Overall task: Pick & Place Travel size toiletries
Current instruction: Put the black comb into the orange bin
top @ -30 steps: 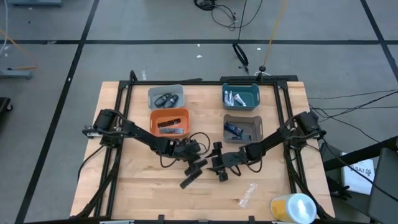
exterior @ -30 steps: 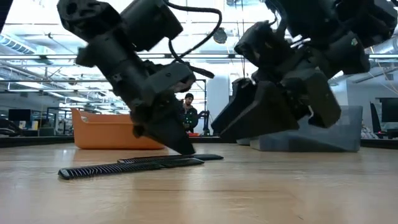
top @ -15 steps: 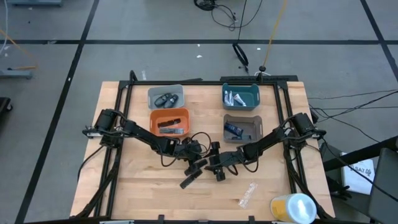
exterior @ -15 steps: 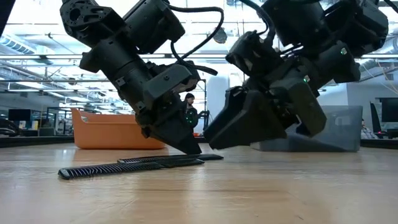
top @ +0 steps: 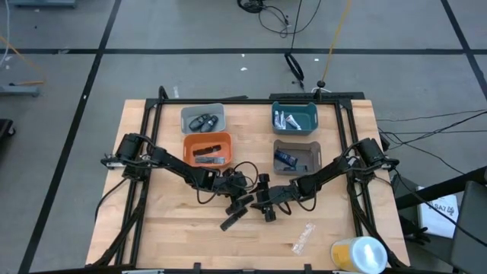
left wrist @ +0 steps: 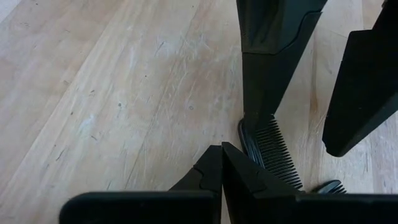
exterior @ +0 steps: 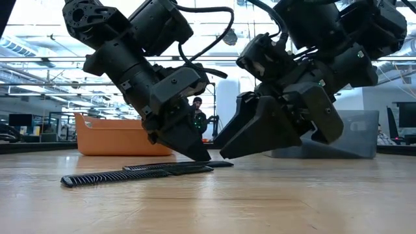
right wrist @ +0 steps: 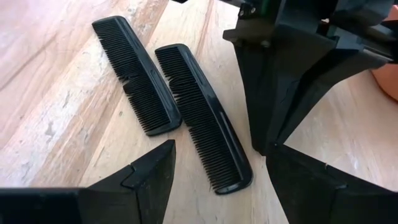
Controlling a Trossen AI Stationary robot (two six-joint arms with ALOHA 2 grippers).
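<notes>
Two thin black combs lie flat side by side on the table, one (right wrist: 134, 81) and another (right wrist: 202, 115), also seen from above (top: 234, 215) and at table height (exterior: 136, 173). My left gripper (left wrist: 222, 148) is shut and points down at the table beside the end of the second comb (right wrist: 236, 180). My right gripper (right wrist: 221, 155) is open and comes in low from the right. Its fingers stand on either side of that same comb end. Dark oval pieces (top: 202, 122), white tubes (top: 288, 119) and a blue tube (top: 285, 158) lie in bins. My left gripper has its shut fingertips (right wrist: 263, 147) down at the table close beside the comb's end, slanting down from the table's left; I cannot tell whether they touch the comb. My right gripper has one finger (left wrist: 256, 115) reaching the comb's end (left wrist: 247, 132); I cannot tell whether it touches.
Four bins stand at the far side: grey (top: 216, 111), orange (top: 222, 139), teal (top: 310, 111) and brown-grey (top: 308, 161). A clear wrapper (top: 303, 238) and a big yellow-and-white cylinder (top: 358, 253) lie near the front right corner. Bare wood lies at the near left.
My right gripper has hardly moved. My left gripper's tip has shifted a little toward the right along the comb. The combs have stayed where they were.
</notes>
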